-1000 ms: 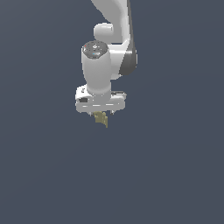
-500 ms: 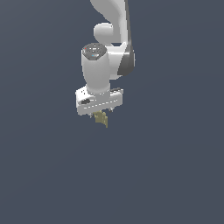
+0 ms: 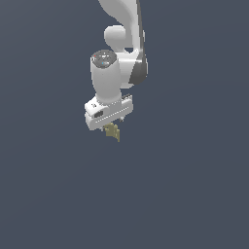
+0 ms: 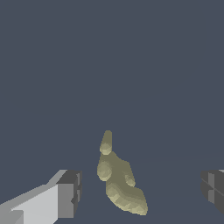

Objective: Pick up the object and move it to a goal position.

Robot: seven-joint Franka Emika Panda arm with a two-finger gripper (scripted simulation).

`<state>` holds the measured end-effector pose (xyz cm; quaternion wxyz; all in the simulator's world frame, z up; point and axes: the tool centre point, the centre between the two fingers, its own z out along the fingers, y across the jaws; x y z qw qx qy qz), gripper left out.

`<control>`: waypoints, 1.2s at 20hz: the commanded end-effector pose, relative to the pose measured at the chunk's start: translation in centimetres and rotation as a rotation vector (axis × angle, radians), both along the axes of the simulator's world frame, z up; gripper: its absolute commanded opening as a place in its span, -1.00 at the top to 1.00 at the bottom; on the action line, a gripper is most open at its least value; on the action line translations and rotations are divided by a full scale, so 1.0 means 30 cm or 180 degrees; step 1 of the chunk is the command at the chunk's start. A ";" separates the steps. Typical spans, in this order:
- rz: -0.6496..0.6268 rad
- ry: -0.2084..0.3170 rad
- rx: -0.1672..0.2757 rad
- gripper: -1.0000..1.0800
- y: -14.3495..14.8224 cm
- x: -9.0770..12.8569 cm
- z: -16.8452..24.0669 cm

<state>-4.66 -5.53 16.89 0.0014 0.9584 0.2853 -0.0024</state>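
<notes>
Against a flat dark grey-blue backdrop in the exterior view, one white arm [image 3: 121, 53] is reaching down from the upper edge, ending in one white gripper [image 3: 112, 127] that is pointing downward. One small olive-yellow object [image 3: 113, 131] is showing directly under the gripper body, with nothing visible beneath it. From this angle the fingers are hiding behind the gripper body and the chunk, so I cannot tell here how far apart the jaws are standing.

Seen from the wrist view, the same single object [image 4: 119, 181] is sitting between two fingers, lumpy and elongated, with a narrow knob at one end and a broader rounded mass at the other. One finger, white with a dark grey pad [image 4: 70, 192], is standing to one side of it; the second dark pad [image 4: 213, 189] is showing at the opposite edge of the picture. The jaws are standing wide: a clear strip of background is showing between each pad and the object, and neither pad is touching it in this view. Whether anything is supporting the object cannot be told from either picture.
</notes>
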 end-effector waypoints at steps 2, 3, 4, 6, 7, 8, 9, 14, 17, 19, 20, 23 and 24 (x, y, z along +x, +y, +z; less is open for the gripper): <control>0.0288 -0.0001 0.0003 -0.92 -0.004 -0.018 -0.012; 0.0368 -0.0001 0.0004 -0.92 -0.005 -0.023 -0.016; 0.0449 -0.0001 0.0005 -0.92 -0.006 -0.029 -0.019; 0.0611 -0.0002 0.0007 -0.92 -0.008 -0.039 -0.026; 0.0691 -0.0002 0.0008 -0.92 -0.009 -0.044 -0.030; 0.0772 -0.0003 0.0009 -0.92 -0.010 -0.050 -0.033; 0.0853 -0.0003 0.0009 -0.92 -0.011 -0.055 -0.037; 0.1244 -0.0005 0.0013 -0.92 -0.015 -0.081 -0.053; 0.1437 -0.0006 0.0014 -0.92 -0.017 -0.094 -0.061; 0.1545 -0.0006 0.0015 -0.92 -0.018 -0.101 -0.065; 0.1592 -0.0007 0.0015 -0.92 -0.019 -0.104 -0.067; 0.1711 -0.0007 0.0016 -0.92 -0.020 -0.112 -0.072; 0.1742 -0.0008 0.0016 -0.92 -0.020 -0.114 -0.073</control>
